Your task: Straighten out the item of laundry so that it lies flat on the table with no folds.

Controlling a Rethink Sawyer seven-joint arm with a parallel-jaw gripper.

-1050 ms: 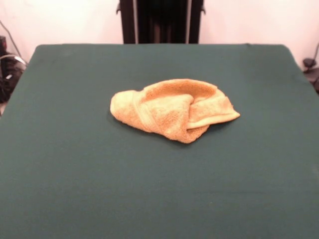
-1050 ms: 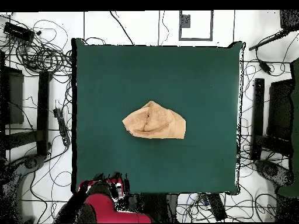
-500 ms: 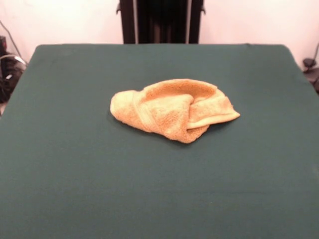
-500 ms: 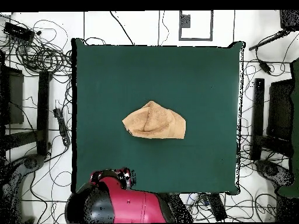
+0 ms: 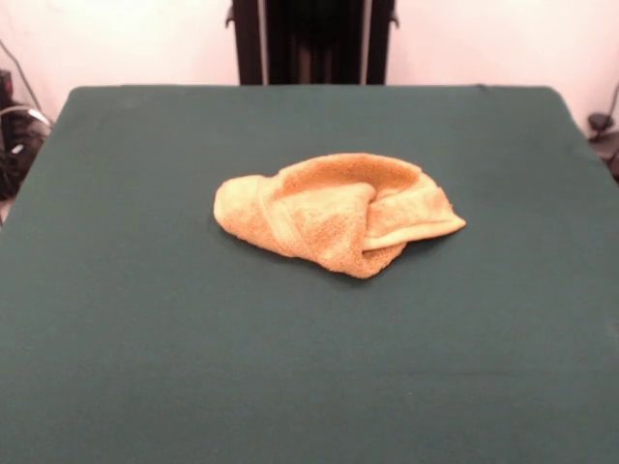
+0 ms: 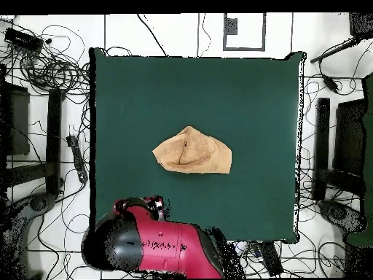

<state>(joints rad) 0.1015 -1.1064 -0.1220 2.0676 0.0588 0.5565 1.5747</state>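
front view, left to right: dark green table (image 5: 116,319) filling nearly the whole width, bare cloth on the left side. near the middle, a little toward the far half, yellow-orange towel (image 5: 334,211) lying bunched and folded over itself. rounded lump at its left end, a woven band running slantwise across the folded layer just right of that lump, a raised hollow hump behind, and a flat corner poking out to the right, resting on the green cloth. lowest fold pointing toward the camera, right of the towel's middle. more bare green cloth to the right of the towel, out to the table's right edge. no arm over the table here.

overhead view, left to right: tangled black cables (image 6: 51,69) on the pale floor beside the table's left edge. at the bottom left, red and black arm (image 6: 156,248) overlapping the table's bottom edge, well apart from the towel. claw itself hidden under or behind the arm's bulk, so cannot tell whether open or closed; nothing seen held. towel near the table's middle as a rough triangle, peak toward the top of the picture, long edge toward the bottom, creases meeting near the peak. green cloth clear around it on all 4 sides. more cables and dark stands past the table's right edge.
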